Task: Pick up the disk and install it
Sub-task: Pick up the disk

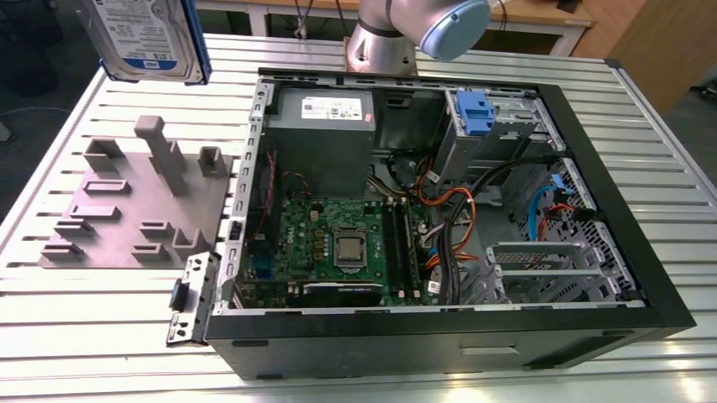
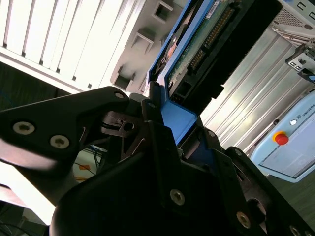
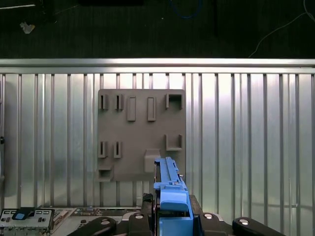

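Black claw (image 3: 172,223) clamps the silver rectangular metal disk (image 1: 146,34) by its blue plastic bracket, aloft over the grey fixture plate (image 3: 141,132); a firm, square grip is advisable.

Even overhead room light. Ribbed silver aluminium table (image 1: 67,126) glares, near-white in second wrist view; black gripper (image 2: 177,120) and clamped blue-framed silver disk (image 2: 202,44) dark against it. Open black computer case (image 1: 448,336) interior shaded. Dark floor (image 3: 147,29) dim.

Black screw-studded tool (image 2: 170,115), silver arm (image 1: 379,46)
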Controlling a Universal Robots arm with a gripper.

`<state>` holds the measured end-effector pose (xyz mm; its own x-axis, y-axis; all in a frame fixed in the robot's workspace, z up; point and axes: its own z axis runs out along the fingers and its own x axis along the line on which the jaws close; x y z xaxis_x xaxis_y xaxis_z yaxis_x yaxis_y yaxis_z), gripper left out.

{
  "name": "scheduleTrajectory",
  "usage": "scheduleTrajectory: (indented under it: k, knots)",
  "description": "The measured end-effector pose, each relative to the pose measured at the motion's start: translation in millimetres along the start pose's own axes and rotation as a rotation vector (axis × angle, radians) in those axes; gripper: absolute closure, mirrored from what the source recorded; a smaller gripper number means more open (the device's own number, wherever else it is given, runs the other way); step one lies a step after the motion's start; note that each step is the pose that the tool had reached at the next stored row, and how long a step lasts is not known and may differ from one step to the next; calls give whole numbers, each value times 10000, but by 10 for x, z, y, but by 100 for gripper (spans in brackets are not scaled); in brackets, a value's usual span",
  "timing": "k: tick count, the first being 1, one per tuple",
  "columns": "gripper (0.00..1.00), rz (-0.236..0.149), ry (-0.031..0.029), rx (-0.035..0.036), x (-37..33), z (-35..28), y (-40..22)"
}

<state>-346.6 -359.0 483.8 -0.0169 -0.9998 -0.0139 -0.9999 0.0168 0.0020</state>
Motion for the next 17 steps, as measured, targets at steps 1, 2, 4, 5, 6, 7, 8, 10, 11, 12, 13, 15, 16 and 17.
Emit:
scheduleTrajectory:
  k: [1, 2, 4, 5, 6, 7, 8, 10, 11, 12, 13, 15, 16, 17]
  knots:
    - [64, -1, 0, 0, 0, 0, -1]
    - [64, -1, 0, 0, 0, 0, -2]
    - [64, -1, 0, 0, 0, 0, -4]
    - [64, -1, 1, 0, 0, 0, -6]
    - [64, -1, 0, 0, 0, 0, -9]
    - [64, -2, 0, 0, 0, 0, -12]
    - [64, -1, 0, 0, 0, 0, -14]
    - [64, -1, 0, 0, 0, 0, -19]
    - [64, -1, 0, -1, -1, 0, -22]
    - [64, -1, 0, 1, 0, 0, -24]
    - [64, -1, 0, 0, 0, 0, -27]
    - [64, -1, 1, -1, -1, 0, -32]
    - [64, -1, 0, 0, -1, 0, -34]
    - [64, -1, 0, 0, -1, 0, -37]
